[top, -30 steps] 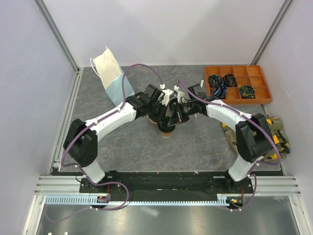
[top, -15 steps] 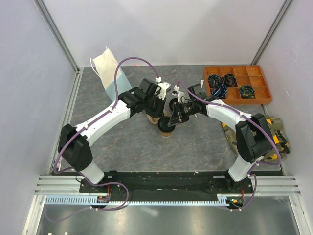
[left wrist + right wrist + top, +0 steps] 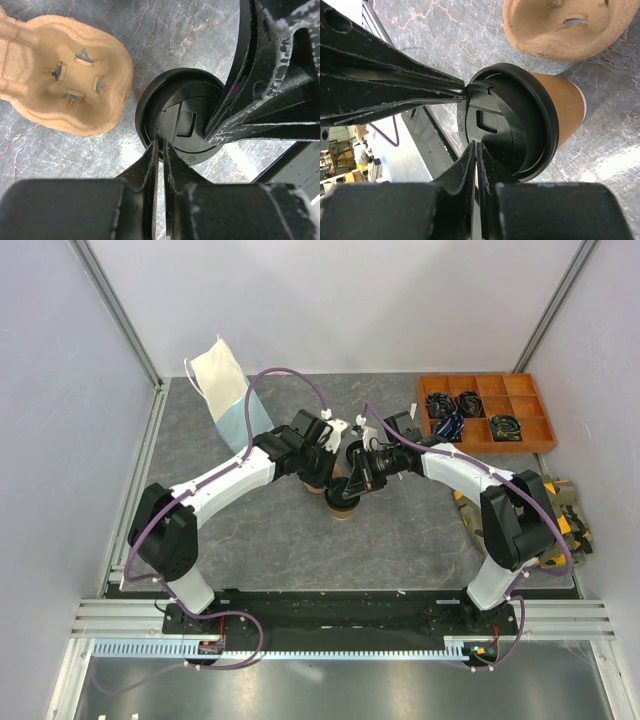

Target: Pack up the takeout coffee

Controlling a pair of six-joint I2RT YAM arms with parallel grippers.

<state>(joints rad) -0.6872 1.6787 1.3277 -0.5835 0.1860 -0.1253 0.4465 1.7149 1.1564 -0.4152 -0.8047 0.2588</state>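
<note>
Shows the left claw (image 3: 160,146) drawn to a thin slit with nothing between the fingers, tips down on the near rim of the black lid (image 3: 182,117). Shows the right claw (image 3: 475,146) just as narrow, tips touching the lid's edge from the other side, gripping nothing. Finds the takeout coffee (image 3: 520,130) upright on the desk (image 3: 300,540) between the two, just beside the moulded-pulp carrier (image 3: 60,75) and well apart from the light-blue paper bag (image 3: 232,400) at the far left. Judging by the thin paper wall and snap-on plastic top: probably light if empty, top-heavy and sloshy if filled; cannot tell which with the lid on. Expect a soft wall, easily dented by a hard squeeze, and a smooth tapered side apt to slip down through a loose grip. Better to open wide and take hold around the tan body just under the lid's rim, where stiffened by the rolled lip and the lid's skirt. Avoid lifting by the lid alone, likely to pop off. Keep upright throughout, tilting as little as possible.
</note>
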